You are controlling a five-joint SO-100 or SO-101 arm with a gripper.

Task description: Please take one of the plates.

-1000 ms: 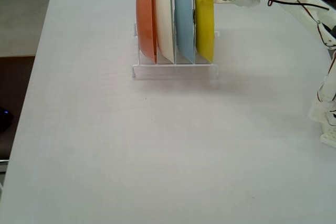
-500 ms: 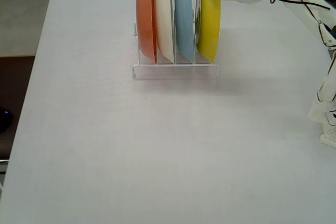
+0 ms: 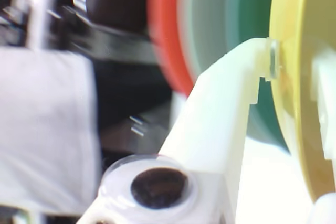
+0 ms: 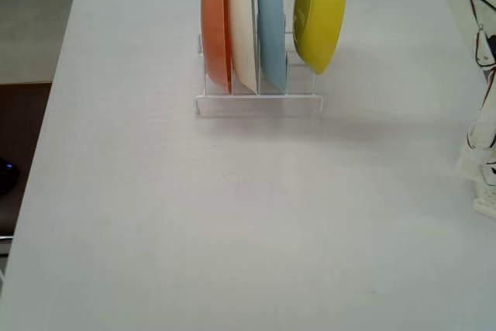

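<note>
Your yellow plate (image 4: 320, 15) sits at the upper centre-right of the fixed view, on edge and tilted, its top leaning right. You see its glossy back, with a white glint near the top edge. Its lower rim hangs clear above the rack. In the wrist view it fills the right edge of the frame (image 3: 300, 77), blurred and close.
</note>
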